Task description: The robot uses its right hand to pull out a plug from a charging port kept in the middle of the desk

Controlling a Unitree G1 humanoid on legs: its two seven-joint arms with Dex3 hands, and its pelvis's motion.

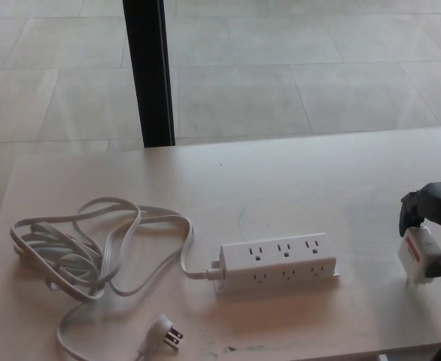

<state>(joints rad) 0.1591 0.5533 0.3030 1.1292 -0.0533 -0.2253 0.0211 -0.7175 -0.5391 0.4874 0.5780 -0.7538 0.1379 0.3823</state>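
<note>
In the head view, the right robot hand (pixel 436 219) sat at the far right edge of the frame, its black fingers closed around a white plug adapter (pixel 418 256) with a red label (only part of the hand showed). The adapter was clear of the white power strip (pixel 277 261), well to its right and low over the pale wooden surface (pixel 281 180). The strip lay near the middle of the surface, every visible outlet on it unoccupied. Its white cord (pixel 92 248) ran left into a loose tangle of loops, ending in a pronged plug (pixel 165 332) lying flat near the front edge. A black post (pixel 149 71) stood behind the surface on the tiled floor (pixel 318 68).
</note>
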